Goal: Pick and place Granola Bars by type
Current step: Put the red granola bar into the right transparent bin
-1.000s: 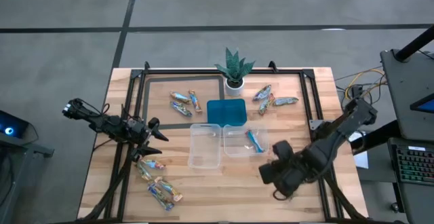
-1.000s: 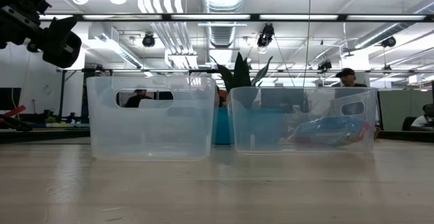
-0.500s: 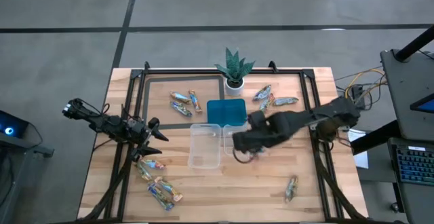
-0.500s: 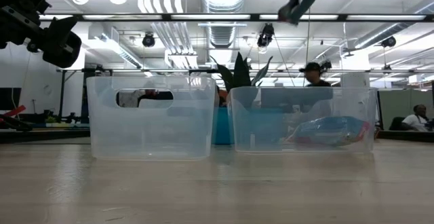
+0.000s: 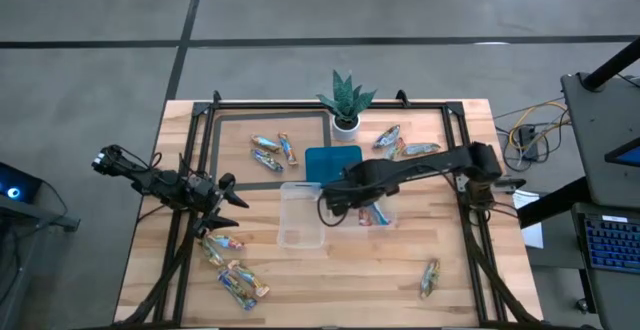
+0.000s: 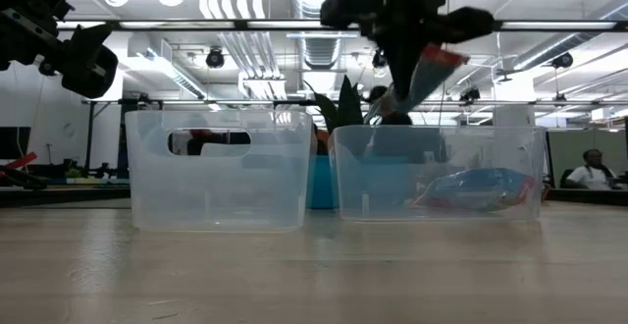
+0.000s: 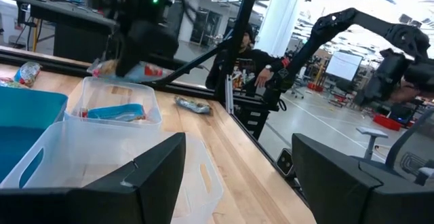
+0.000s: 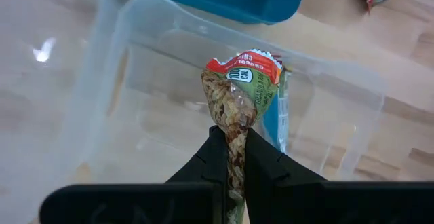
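Observation:
My right gripper [image 5: 334,201] hangs above the two clear tubs and is shut on a granola bar [image 6: 423,75] with a tan wrapper and a red-and-green end. The right tub [image 5: 362,210] below it holds a blue bar [image 8: 275,119]; the left tub [image 5: 302,216] stands beside it. More bars lie on the wood at the far left [image 5: 272,151], far right [image 5: 400,145], near left [image 5: 231,267] and near right [image 5: 430,276]. My left gripper [image 5: 226,206] waits open at the table's left side, pointing level. My right gripper pinches one end of the granola bar [image 8: 234,144] between its two fingers, which come from above and point down. The bar hangs below them, slanting, lifted clear above the right tub, with its red-and-green end [image 8: 245,66] highest.
A teal tray [image 5: 334,164] sits just beyond the tubs, and a small potted plant [image 5: 345,101] stands at the far edge. A black frame runs along the table's sides. People show in the room behind the table.
My right gripper has swung from the table's near right corner toward the left and far side, sinking a little, and now hangs over the tubs with the bar still in its shut fingers. One bar stays on the wood at the near right.

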Tool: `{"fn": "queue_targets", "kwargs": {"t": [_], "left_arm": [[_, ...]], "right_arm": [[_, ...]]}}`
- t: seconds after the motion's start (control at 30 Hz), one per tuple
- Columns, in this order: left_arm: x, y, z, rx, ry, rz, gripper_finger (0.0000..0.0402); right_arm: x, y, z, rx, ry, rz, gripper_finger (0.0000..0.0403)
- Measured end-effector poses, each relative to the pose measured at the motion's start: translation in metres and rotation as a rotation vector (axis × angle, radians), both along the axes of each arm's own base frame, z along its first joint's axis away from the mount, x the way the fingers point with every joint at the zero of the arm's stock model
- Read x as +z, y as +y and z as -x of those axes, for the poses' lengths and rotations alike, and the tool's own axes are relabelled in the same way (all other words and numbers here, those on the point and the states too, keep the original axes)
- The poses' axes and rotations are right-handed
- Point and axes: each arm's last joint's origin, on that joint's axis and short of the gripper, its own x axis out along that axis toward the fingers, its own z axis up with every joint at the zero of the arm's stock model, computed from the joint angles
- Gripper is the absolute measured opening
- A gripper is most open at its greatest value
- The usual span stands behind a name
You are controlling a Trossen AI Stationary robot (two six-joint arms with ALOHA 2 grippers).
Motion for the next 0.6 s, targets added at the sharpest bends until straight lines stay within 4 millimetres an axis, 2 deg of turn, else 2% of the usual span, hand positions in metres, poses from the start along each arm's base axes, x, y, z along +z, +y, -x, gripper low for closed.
{"fn": "queue_targets", "kwargs": {"t": [0.23,0.6], "left_arm": [[0.0,0.0,0.0,-0.001,0.0,0.0,0.025],[0.0,0.0,0.0,0.0,0.0,0.0,0.025]], "right_arm": [[-0.027,-0.001,-0.011,0.025,0.08,-0.003,0.0013],[-0.036,-0.009,-0.003,-0.008,0.029,-0.008,0.0011]]}}
